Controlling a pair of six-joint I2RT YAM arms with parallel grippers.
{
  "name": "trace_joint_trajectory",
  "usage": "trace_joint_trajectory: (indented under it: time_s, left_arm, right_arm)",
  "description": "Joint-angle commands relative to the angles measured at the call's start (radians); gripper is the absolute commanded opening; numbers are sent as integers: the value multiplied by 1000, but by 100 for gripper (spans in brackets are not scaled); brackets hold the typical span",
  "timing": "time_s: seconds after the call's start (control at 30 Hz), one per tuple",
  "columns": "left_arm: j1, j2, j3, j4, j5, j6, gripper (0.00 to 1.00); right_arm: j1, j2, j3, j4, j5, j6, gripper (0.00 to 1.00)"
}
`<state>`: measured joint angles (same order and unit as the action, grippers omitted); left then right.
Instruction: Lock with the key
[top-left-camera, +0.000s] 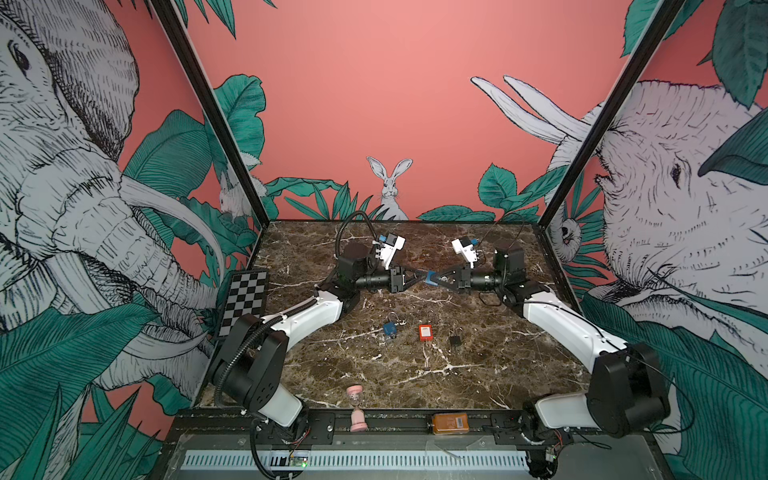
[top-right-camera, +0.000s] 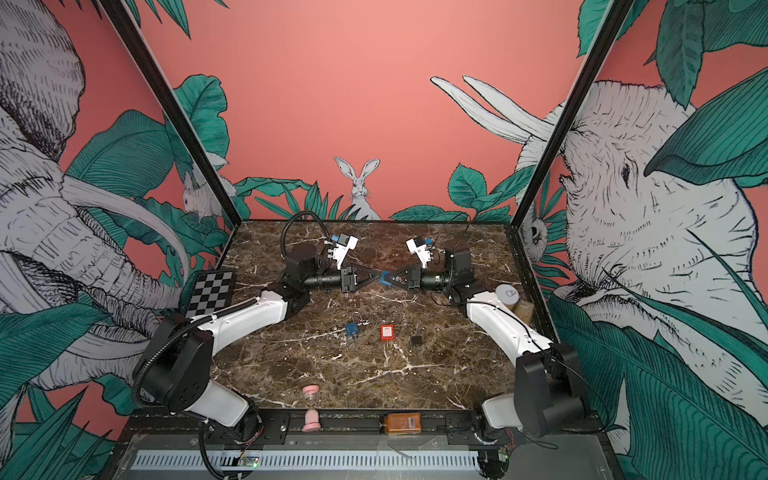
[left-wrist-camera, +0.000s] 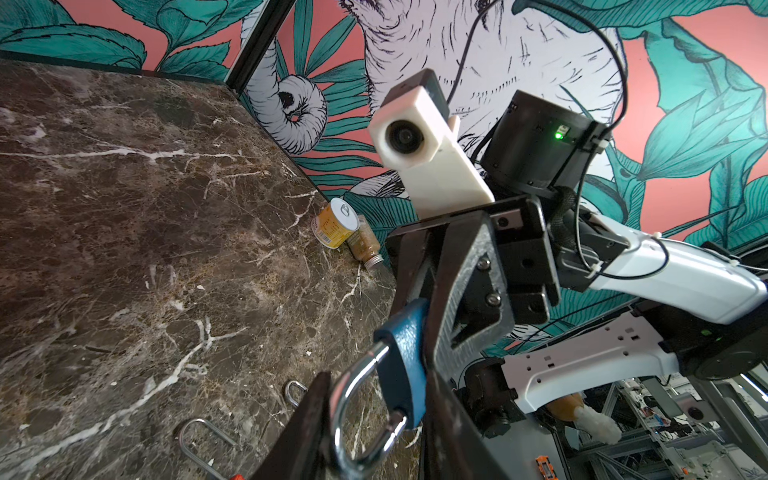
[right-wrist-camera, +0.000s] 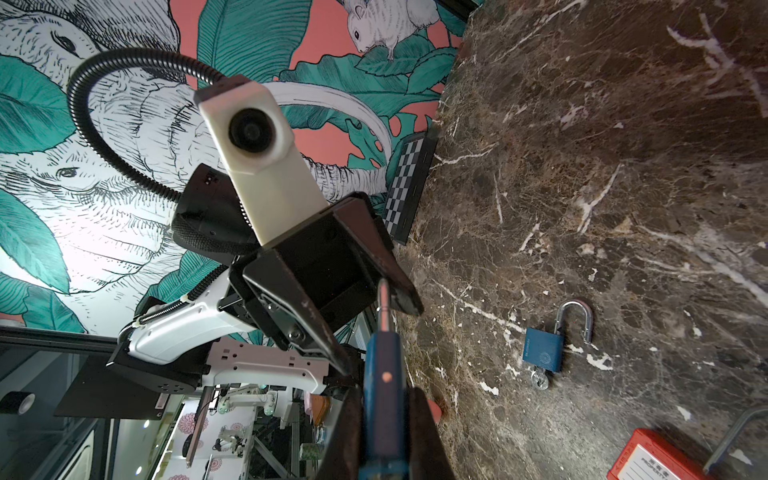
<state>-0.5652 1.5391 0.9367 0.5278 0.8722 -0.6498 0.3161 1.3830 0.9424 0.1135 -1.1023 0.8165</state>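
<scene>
A blue padlock (top-left-camera: 431, 277) (top-right-camera: 385, 277) hangs in the air over the middle of the marble table, between both grippers. My right gripper (top-left-camera: 435, 279) (right-wrist-camera: 382, 415) is shut on its blue body (right-wrist-camera: 382, 390). My left gripper (top-left-camera: 420, 276) (left-wrist-camera: 374, 399) comes from the opposite side. One of its fingers (left-wrist-camera: 307, 419) presses the bend of the silver shackle (left-wrist-camera: 338, 411), the other lies against the body (left-wrist-camera: 401, 374). One shackle leg sits just at the body's hole. No key shows at this padlock. What looks like a small silver key (right-wrist-camera: 539, 379) sticks out under a second blue padlock (right-wrist-camera: 543, 349) on the table.
That second blue padlock (top-left-camera: 390, 329) lies with its shackle open, beside a red padlock (top-left-camera: 425, 332) and a small black one (top-left-camera: 455, 340). A pink hourglass (top-left-camera: 356, 409) and an orange box (top-left-camera: 450, 423) stand at the front edge. Checkerboard (top-left-camera: 244, 301) at left; can (left-wrist-camera: 334, 224) and jar at right.
</scene>
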Motion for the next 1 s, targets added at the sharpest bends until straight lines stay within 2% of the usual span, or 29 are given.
trace_joint_trajectory:
  time_s: [0.0,0.63,0.97]
  left_arm:
    - [-14,-37,-10,49,35,-17,39]
    - [-38,-60,-15,23,21,-29,39]
    - [-44,-87,-27,3,12,-17,36]
  right_arm:
    - [0,-44,38,-10,31,-50,0]
    - [5,-75,16,-72,33,-126,0]
    - [4,-74,31,-80,31,-136,0]
